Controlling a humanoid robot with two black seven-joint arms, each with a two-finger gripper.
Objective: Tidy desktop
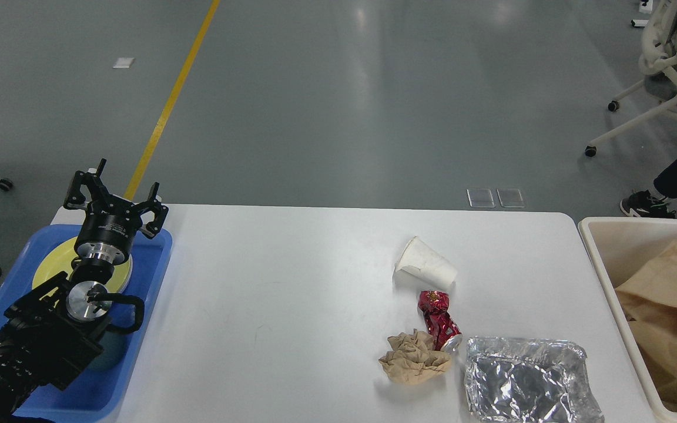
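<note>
Hovering over the blue tray (pixel 156 258), the left gripper (pixel 116 191) spreads its jaws wide, empty.

Tray (pixel 156 282) on desktop (pixel 291 294) left, cup (pixel 426 267), can (pixel 439 322), foil (pixel 526 379) right, bin (pixel 594 247) beyond.

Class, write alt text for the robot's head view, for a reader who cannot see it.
A white desktop holds a paper cup on its side, a crushed red can, crumpled brown paper and a foil tray. The left gripper hangs open over a blue tray; a bin stands at right.
</note>
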